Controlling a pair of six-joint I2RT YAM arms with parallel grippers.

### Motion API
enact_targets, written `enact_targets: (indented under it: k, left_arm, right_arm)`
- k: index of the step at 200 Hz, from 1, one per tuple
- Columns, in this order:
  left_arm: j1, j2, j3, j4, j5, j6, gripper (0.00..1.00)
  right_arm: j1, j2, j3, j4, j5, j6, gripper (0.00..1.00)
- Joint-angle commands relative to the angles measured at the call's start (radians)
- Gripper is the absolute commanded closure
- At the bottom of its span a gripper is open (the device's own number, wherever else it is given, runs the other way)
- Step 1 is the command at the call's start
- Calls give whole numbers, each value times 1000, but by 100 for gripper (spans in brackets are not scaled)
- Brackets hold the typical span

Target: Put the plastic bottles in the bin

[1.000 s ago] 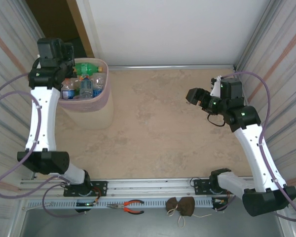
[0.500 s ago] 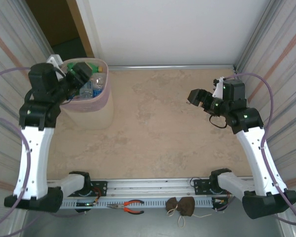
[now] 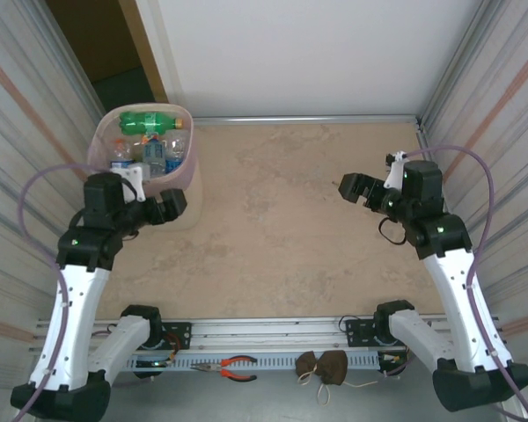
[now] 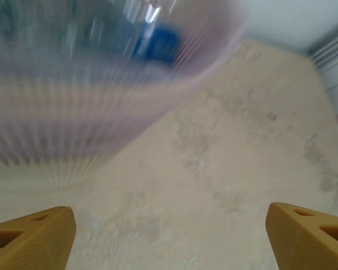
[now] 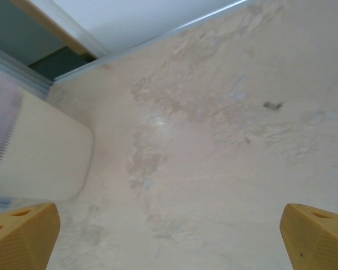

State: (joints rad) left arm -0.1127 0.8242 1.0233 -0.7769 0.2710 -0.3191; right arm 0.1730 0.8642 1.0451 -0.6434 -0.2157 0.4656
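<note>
left hand (image 4: 169, 236) has pulled back off the bin, fingers wide apart, nothing between them. right hand (image 5: 169, 236) has widened too, empty, over the worktop (image 3: 282, 229). beyond, the bin (image 3: 191, 145) holds every one of the plastic bottles (image 3: 150, 123) i can see. last drop looks made; task likely finished or close.

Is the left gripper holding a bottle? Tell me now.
No: the left gripper is open, with just table showing between its fingertips.
</note>
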Motion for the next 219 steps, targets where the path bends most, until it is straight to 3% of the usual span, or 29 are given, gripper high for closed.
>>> enact_targets:
  k: [1, 27, 51, 106, 126, 166, 219]
  left_arm:
    - [-1, -57, -126, 37, -35, -21, 11]
    - [8, -66, -257, 100, -112, -89, 10]
    - [10, -36, -332, 169, -209, -106, 10]
    - [-5, 32, -477, 418, -465, 19, 10]
    - [4, 62, -509, 524, -530, 83, 9]
    - [12, 153, -616, 938, -498, 281, 7]
    - [93, 393, -673, 1354, -348, 335, 6]
  right_arm:
    - [-10, -44, -86, 102, 161, -98, 1]
    - [-11, -76, -191, 172, 318, -114, 1]
    - [-12, -112, -340, 328, 372, -205, 1]
    - [-18, -65, -550, 582, 511, -316, 1]
    - [-25, -16, -625, 731, 508, -340, 1]
    - [-47, 99, -709, 995, 494, -391, 1]
    - [-146, 363, -717, 1277, 373, -405, 0]
